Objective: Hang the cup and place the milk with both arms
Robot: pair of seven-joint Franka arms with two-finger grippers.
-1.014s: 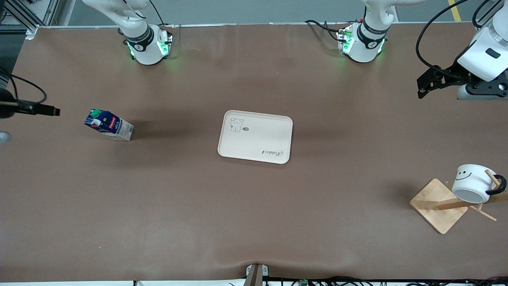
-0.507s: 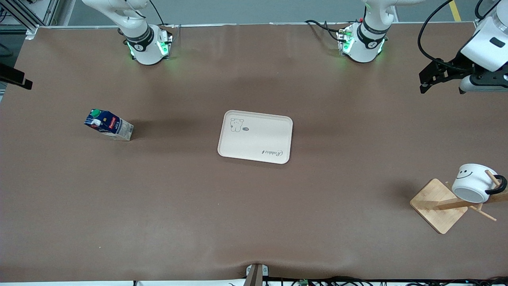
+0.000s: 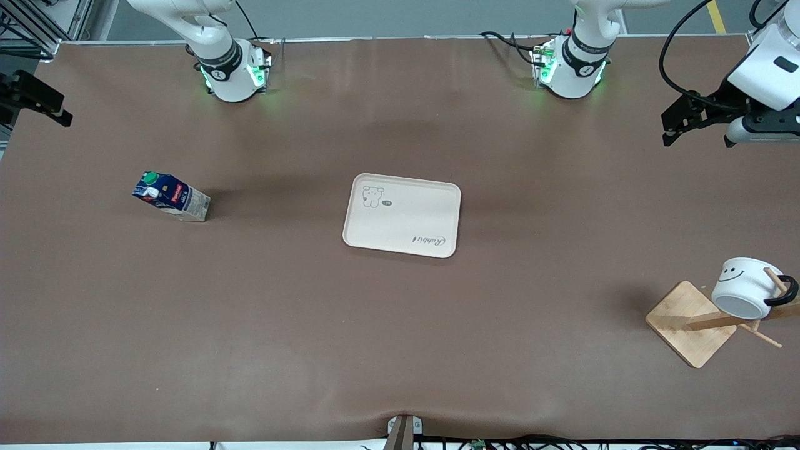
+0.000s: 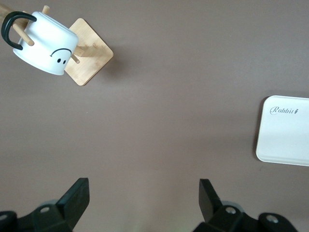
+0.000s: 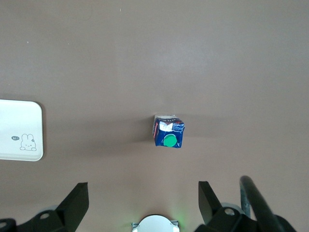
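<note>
The cup (image 3: pixel 745 289), white with a smiley face, hangs by its black handle on a peg of the wooden rack (image 3: pixel 690 323) at the left arm's end of the table; it also shows in the left wrist view (image 4: pixel 46 43). The milk (image 3: pixel 170 195) stands on the table toward the right arm's end, well apart from the tray, with its green cap up (image 5: pixel 169 131). My left gripper (image 3: pixel 695 132) (image 4: pixel 144 193) hangs open and holds nothing, high over bare table near that end. Partly cut off by the frame edge, my right gripper (image 3: pixel 34 100) (image 5: pixel 143 198) is open and holds nothing.
A cream tray (image 3: pixel 403 214) with a rabbit drawing lies in the middle of the table and holds nothing. Both arm bases (image 3: pixel 232 72) (image 3: pixel 572 69) stand along the edge farthest from the front camera. A metal bracket (image 3: pixel 405 431) sits at the nearest edge.
The right gripper has drawn back toward the bases' side of the table. The left gripper has risen slightly and shifted outward. Cup, milk and tray have not moved.
</note>
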